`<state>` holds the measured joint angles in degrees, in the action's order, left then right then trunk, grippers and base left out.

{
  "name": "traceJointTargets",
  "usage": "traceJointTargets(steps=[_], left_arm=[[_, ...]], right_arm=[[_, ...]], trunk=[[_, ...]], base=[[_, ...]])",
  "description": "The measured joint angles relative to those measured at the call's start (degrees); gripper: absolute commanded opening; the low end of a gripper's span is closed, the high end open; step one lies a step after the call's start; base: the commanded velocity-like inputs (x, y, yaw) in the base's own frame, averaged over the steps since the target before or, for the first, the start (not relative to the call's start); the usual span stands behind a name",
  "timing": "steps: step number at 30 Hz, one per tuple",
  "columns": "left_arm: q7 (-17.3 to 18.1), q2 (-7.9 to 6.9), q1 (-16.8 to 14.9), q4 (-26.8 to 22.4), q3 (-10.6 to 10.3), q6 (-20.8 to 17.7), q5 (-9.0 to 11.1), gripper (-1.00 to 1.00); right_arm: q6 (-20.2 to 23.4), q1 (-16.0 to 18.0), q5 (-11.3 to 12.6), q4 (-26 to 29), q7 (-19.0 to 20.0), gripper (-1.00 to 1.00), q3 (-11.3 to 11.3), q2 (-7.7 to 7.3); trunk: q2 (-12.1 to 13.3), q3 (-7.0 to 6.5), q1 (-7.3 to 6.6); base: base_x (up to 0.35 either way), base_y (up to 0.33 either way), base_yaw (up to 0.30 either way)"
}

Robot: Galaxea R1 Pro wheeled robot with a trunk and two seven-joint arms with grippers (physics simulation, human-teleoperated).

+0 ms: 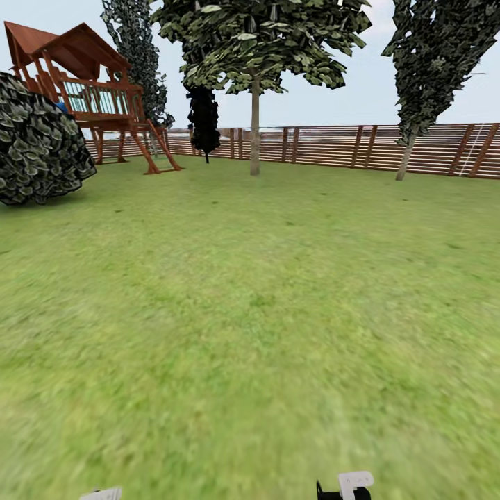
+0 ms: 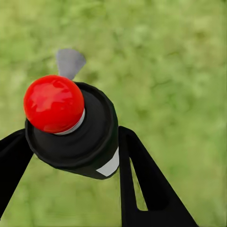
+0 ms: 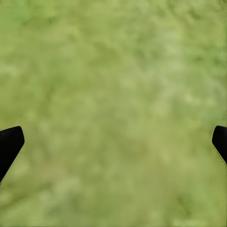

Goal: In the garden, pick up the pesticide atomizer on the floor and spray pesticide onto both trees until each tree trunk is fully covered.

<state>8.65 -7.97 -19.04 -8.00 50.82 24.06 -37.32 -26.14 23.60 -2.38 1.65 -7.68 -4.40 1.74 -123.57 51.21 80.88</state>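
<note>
The pesticide atomizer (image 2: 75, 127) is pinched in the left claw (image 2: 71, 146) over the lawn (image 1: 250, 312); the right claw (image 3: 113, 142) is spread wide. Four trees (image 1: 255, 125) are seen by the fence (image 1: 333, 147).

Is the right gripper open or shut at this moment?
Open. In the right wrist view the right gripper has its two dark fingertips far apart at opposite edges, with only lawn between them.
</note>
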Motion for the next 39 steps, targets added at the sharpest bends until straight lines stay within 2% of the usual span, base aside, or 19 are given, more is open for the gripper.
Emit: traceJointTargets(steps=[39], left_arm=[[0.0,-0.02,0.0,0.0,0.0,0.0,-0.1,-1.00]], right_arm=[[0.0,0.0,0.0,0.0,0.0,1.00,0.0,0.00]], trunk=[[0.0,0.00,0.00]], base=[[0.340,0.000,0.000]])
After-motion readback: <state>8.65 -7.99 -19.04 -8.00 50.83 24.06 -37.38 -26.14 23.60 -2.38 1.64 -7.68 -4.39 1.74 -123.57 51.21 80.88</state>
